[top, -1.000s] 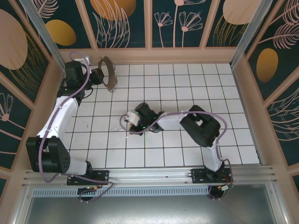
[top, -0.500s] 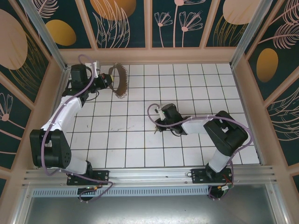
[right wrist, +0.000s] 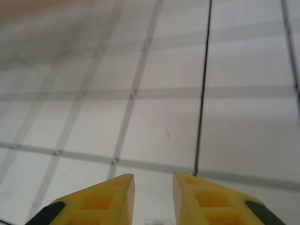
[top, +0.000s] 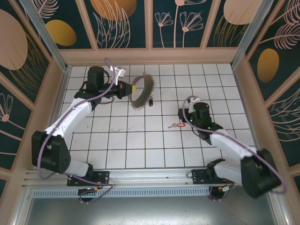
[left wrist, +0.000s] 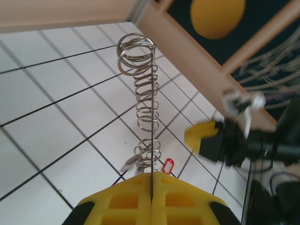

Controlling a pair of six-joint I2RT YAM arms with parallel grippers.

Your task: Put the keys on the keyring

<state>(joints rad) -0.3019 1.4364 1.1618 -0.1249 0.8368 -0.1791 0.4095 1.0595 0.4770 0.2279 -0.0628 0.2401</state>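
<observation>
Dark teal walls (top: 187, 23) painted with orange and peach plants, framed in pale wood, close in a white tiled bench (top: 117, 140) ruled with black lines. My left jaws are pressed together on the keyring (top: 142, 93), holding it up off the bench towards the far side. From my left wrist I see the keyring (left wrist: 146, 117) edge-on: a thin wire runs straight out from between my yellow fingers (left wrist: 136, 197), strung with a row of small metal rings. From above, the fringe of little rings fans out around the loop's rim. A small dark tag (top: 151, 101) sits just to the right of the keyring; I cannot tell whether it hangs from the loop or lies on the tiles. The red key (top: 176, 125) lies flat on the bench, to the right of the keyring and nearer my bases, apart from it; my left wrist catches its red tag (left wrist: 167, 165) past the keyring's low end. My right jaws hang further right of the keyring than the red key does, low over bare tiles. Their yellow fingers (right wrist: 110, 197) stand a little apart, with nothing between them.
</observation>
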